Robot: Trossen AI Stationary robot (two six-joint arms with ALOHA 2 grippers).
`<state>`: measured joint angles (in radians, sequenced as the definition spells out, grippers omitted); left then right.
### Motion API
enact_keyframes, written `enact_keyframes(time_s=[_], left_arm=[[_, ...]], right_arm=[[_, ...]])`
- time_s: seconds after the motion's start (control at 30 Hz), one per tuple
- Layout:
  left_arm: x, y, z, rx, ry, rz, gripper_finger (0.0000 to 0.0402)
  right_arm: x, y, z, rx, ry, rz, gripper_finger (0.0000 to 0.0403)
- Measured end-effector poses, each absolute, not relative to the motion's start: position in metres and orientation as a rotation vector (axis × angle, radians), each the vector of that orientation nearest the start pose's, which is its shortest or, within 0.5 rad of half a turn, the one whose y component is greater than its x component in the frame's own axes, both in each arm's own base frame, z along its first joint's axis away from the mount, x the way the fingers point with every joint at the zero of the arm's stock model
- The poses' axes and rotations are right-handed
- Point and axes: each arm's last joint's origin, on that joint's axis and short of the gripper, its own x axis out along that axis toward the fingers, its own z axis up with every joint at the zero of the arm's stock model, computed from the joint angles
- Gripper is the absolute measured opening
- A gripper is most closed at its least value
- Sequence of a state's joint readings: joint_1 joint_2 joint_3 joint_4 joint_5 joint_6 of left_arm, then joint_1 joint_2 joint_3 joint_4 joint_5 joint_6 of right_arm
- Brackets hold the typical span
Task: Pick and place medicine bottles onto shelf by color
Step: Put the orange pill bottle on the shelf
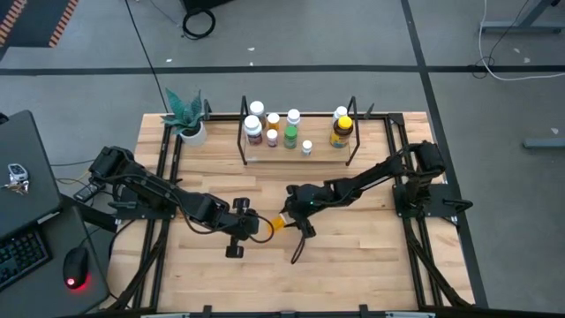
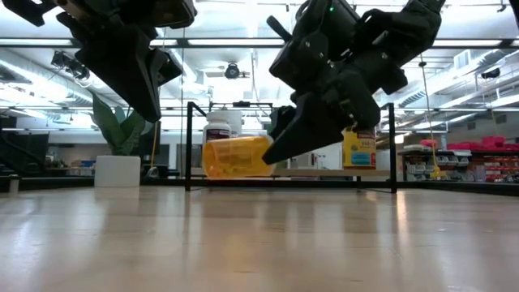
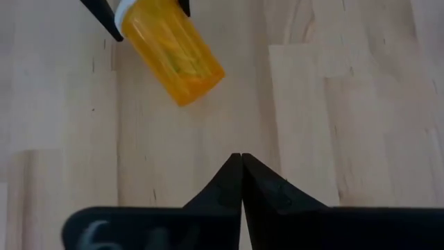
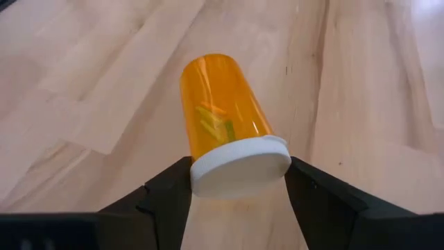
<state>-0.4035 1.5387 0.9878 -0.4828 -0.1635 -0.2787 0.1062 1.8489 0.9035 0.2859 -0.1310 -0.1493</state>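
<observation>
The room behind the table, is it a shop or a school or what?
Probably a robot lab or workshop. Long ceiling lights run over an open hall, a desk with a keyboard and mouse sits beside the wooden table, and cables trail across the grey floor.

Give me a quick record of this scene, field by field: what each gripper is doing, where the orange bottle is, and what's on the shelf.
right gripper: shut on orange bottle, fingers at its white cap
orange bottle: lying sideways, lifted off the table
left gripper: shut, empty, beside the bottle
shelf: holds several white-capped bottles and one larger amber bottle with yellow lid
potted plant: left of the shelf
</observation>
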Motion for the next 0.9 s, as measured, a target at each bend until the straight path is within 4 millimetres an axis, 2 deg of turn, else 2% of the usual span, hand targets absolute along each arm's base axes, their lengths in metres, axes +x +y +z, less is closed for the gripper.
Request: enact_keyframes(time_s=[0.17, 0.37, 0.63, 0.9], left_arm=[[0.279, -0.114, 0.207, 0.034, 1.013, -0.076, 0.0009], [0.278, -0.113, 0.207, 0.05, 1.016, -0.06, 0.0019], [0.273, -0.111, 0.205, 0.105, 1.056, -0.015, 0.001], [0.272, -0.111, 0.204, 0.224, 1.05, -0.033, 0.0017]], right_arm=[[0.354, 0.04, 0.133, -0.154, 0.721, 0.237, 0.0227], [0.355, 0.037, 0.15, -0.197, 0.883, 0.15, 0.0227], [0.36, 0.033, 0.191, -0.252, 1.101, 0.073, 0.0227], [0.36, 0.005, 0.241, -0.198, 1.269, -0.043, 0.0227]])
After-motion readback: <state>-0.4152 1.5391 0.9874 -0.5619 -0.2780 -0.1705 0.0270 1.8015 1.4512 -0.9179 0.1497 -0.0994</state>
